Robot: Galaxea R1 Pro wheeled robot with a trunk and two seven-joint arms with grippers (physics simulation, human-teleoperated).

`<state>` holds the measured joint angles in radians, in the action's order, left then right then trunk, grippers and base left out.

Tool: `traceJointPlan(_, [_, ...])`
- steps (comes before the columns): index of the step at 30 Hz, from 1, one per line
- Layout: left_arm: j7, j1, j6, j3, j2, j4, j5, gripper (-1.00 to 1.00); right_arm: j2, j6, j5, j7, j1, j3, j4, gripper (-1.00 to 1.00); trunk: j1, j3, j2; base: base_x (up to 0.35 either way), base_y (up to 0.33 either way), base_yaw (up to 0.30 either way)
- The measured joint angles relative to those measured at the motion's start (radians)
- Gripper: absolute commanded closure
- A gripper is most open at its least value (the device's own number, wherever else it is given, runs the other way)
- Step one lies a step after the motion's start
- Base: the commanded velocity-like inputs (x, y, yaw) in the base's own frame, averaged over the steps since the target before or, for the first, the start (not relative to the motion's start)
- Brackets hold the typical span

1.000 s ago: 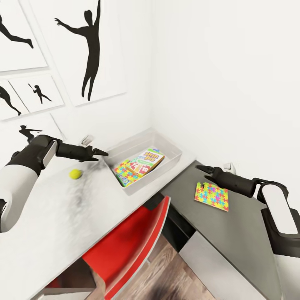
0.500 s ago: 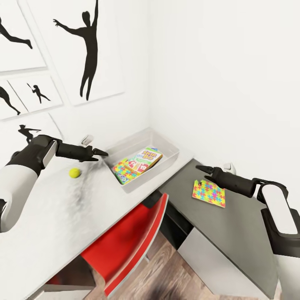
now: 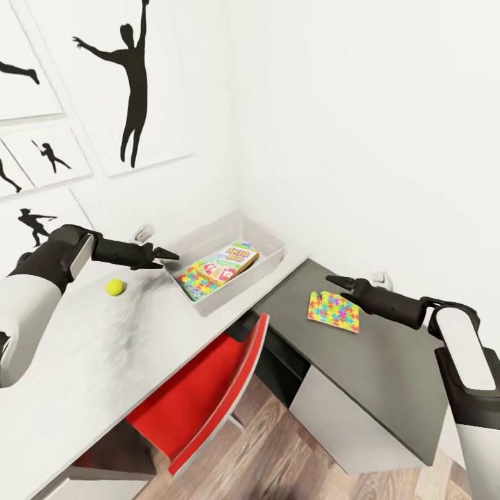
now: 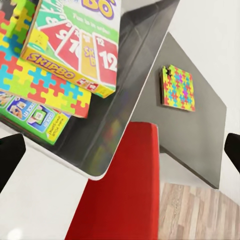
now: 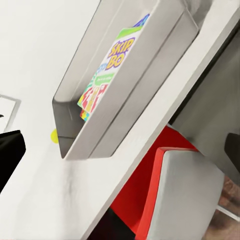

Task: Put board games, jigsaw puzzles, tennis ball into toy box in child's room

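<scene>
The thin multicoloured jigsaw square (image 3: 334, 311) lay flat on the desk's lower dark-grey section (image 3: 375, 361), just beside the right gripper (image 3: 335, 282), whose fingers stood apart and empty, seemingly a little above it. The left gripper (image 3: 167, 254), also parted, hung between the small yellow-green ball (image 3: 114, 287) and the shallow light-grey bin (image 3: 274, 244), so the right arm was nearer the puzzle.

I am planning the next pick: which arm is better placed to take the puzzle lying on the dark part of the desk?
Probably the right. The right gripper hovers open just beside the jigsaw puzzle, while the left gripper is across the toy box, near the tennis ball.
</scene>
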<state>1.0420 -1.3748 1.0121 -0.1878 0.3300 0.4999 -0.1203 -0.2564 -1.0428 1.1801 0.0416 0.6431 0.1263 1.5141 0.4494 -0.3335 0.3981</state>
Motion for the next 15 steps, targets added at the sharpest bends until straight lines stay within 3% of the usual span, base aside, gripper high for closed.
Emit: traceJointPlan(15, [0.0, 0.0, 0.0, 0.0, 0.001, 0.0, -0.002, -1.0, 0.002, 0.0, -0.001, 0.0, 0.0, -0.001, 0.002, -1.0, 0.0, 0.022, 0.0, -0.001, 0.0, -0.007])
